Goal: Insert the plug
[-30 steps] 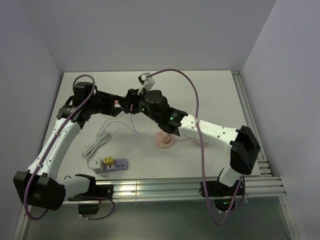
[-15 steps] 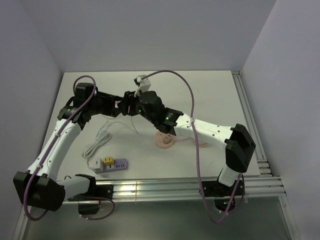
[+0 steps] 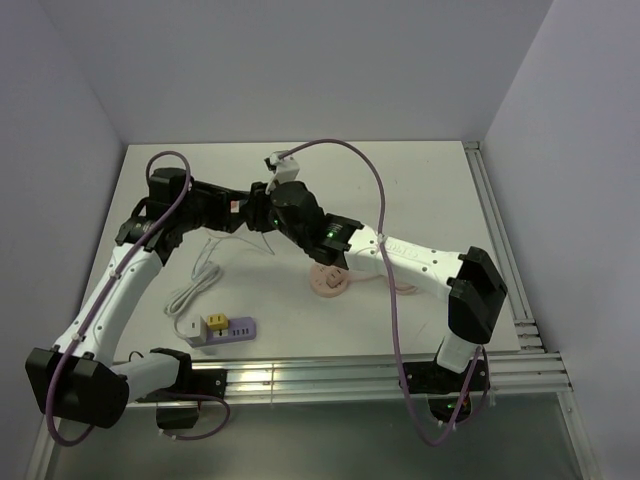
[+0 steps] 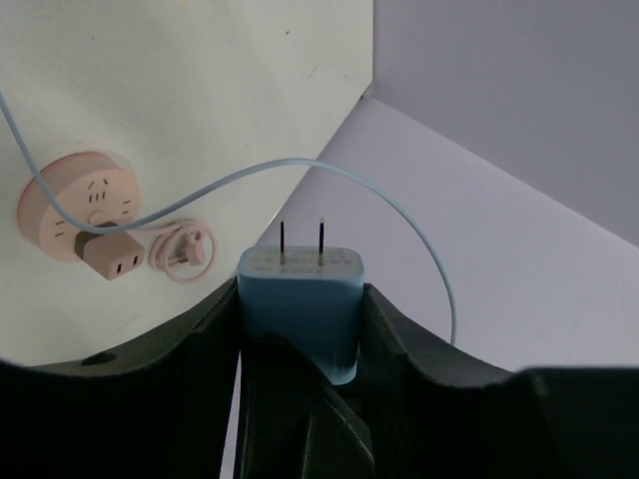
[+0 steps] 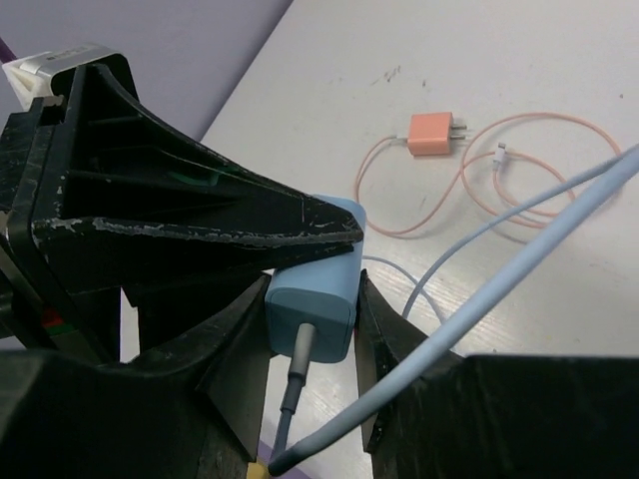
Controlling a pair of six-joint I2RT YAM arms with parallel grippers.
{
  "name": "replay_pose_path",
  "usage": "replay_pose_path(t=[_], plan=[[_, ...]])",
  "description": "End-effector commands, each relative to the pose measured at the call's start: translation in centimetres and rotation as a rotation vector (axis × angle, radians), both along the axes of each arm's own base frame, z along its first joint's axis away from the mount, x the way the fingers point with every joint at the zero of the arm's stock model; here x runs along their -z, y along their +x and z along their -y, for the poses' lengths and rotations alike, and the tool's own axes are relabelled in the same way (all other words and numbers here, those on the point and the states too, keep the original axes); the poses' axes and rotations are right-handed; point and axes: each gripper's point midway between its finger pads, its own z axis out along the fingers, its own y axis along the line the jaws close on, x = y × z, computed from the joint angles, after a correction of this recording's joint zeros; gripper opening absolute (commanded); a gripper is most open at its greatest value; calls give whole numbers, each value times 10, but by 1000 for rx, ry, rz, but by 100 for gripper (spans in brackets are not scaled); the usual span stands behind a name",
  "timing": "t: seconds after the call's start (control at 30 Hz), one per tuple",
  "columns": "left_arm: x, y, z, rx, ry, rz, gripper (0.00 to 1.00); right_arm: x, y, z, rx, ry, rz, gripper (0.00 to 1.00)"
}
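Note:
A blue plug [image 4: 300, 304] with two prongs pointing away sits clamped between the fingers of my left gripper [image 4: 300, 284], held in the air. In the right wrist view the same blue plug [image 5: 324, 269] shows its cable end, and my right gripper [image 5: 312, 299] presses both its sides just below the left fingers [image 5: 200, 225]. From above, the left gripper [image 3: 236, 211] and right gripper [image 3: 262, 212] meet above the back left of the table. A purple power strip [image 3: 222, 329] lies near the front edge.
A pink round socket [image 3: 329, 281] with a plug in it lies mid-table, with a pink cable beside it. An orange plug [image 5: 431, 133] and its coiled cable lie on the table. A white cable [image 3: 195, 285] is bundled behind the power strip. Purple arm cables loop overhead.
My right gripper has stayed beside the left gripper, and its jaws have narrowed onto the plug's cable end. The left gripper still holds the plug.

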Motion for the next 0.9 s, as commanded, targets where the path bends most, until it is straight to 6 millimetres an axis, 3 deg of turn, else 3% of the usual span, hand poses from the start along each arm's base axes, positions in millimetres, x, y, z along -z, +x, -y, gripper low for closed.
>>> replay_pose_path(t=[0.0, 0.07, 0.13, 0.17, 0.2, 0.23, 0.27, 0.3, 0.33, 0.4, 0.43, 0.5, 0.53, 0.63, 0.67, 0.73, 0.77, 0.87], plan=[[-11, 0, 4, 60, 32, 102, 54, -18, -1, 4, 3, -9, 41, 0], [-1, -1, -9, 41, 127, 82, 67, -7, -2, 16, -35, -48, 10, 0], [5, 3, -24, -11, 198, 83, 73, 2, -5, 25, -90, -108, -47, 0], [11, 2, -32, -20, 238, 83, 74, 11, 0, 30, -99, -144, -81, 0], [8, 1, -37, -34, 261, 100, 74, 28, -6, 40, -124, -228, -140, 0], [11, 3, -49, -80, 310, 102, 75, 19, -8, 38, -157, -233, -152, 0], [11, 2, -56, -89, 351, 112, 76, 26, -10, 41, -164, -276, -176, 0], [8, 0, -63, -110, 385, 129, 76, 27, -15, 44, -181, -295, -189, 0], [8, -1, -70, -125, 421, 138, 88, 36, -23, 52, -189, -326, -223, 0], [3, -1, -83, -159, 495, 180, 90, 32, -40, 60, -225, -325, -253, 0], [-1, -2, -86, -163, 514, 200, 90, 44, -49, 71, -231, -358, -290, 0], [-10, -4, -91, -165, 553, 255, 89, 45, -66, 91, -234, -392, -331, 0], [-18, -2, -92, -161, 571, 306, 88, 48, -77, 101, -240, -403, -350, 0], [-17, -2, -84, -96, 593, 369, 85, 56, -120, 111, -360, -388, -472, 0], [-16, 0, -84, -87, 611, 388, 85, 56, -125, 114, -366, -389, -471, 0], [-16, 0, -58, 38, 574, 486, 83, 54, -146, 110, -436, -337, -500, 0], [-15, 2, -45, 102, 555, 565, 83, 39, -156, 110, -483, -287, -476, 0], [-2, -9, -17, 244, 447, 605, 83, 24, -161, 113, -493, -221, -417, 0]])
